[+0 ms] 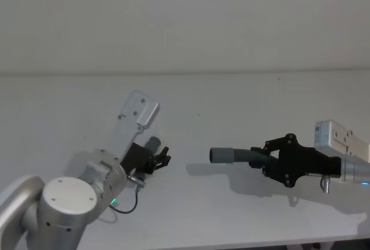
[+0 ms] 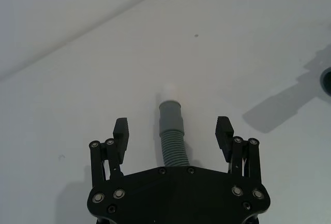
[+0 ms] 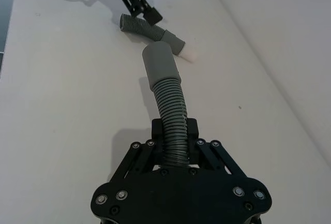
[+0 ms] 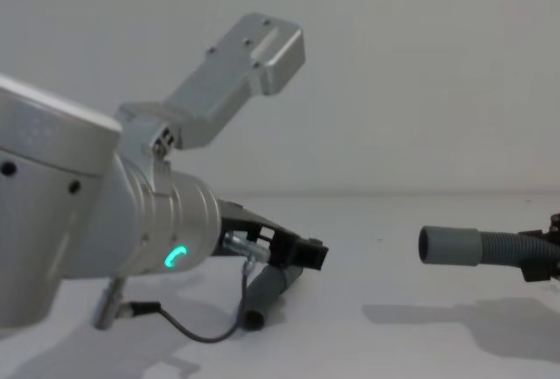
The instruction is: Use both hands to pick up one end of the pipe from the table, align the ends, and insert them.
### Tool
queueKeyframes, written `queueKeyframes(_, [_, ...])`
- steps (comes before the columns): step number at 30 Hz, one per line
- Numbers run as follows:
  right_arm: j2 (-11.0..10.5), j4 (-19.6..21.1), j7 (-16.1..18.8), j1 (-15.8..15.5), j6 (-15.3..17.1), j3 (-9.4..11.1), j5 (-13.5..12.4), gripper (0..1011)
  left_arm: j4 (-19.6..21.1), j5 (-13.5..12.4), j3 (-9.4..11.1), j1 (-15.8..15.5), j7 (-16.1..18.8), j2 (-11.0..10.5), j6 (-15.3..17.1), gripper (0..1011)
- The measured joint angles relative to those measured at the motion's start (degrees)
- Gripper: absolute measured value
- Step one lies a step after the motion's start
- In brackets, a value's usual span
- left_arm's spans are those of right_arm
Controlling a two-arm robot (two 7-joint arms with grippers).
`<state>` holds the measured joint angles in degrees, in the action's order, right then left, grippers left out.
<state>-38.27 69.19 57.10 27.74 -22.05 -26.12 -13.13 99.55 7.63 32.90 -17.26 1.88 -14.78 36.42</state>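
Right gripper (image 3: 176,131): fingers (image 3: 192,129) closed on the ribbed body of the wide-cuff hose piece (image 3: 170,100), held clear of the surface (image 1: 243,100) with its shadow beneath; wide smooth cuff (image 1: 220,155) points toward the robot's left. Left gripper (image 2: 173,131): fingers spread open, one on each side of the second hose piece (image 2: 175,151), not touching it. That piece lies on the surface, its narrow cuff (image 2: 170,113) and white tip (image 2: 169,88) pointing away from the gripper. The cuffs are near but apart.
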Motion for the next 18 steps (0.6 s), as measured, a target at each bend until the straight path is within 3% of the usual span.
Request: queueKeyframes(18, [0.00, 0.00, 0.00, 0.00, 0.00, 0.00, 0.00, 234, -5.09, -1.85, -0.69, 1.66, 4.99, 4.60, -2.67, 1001])
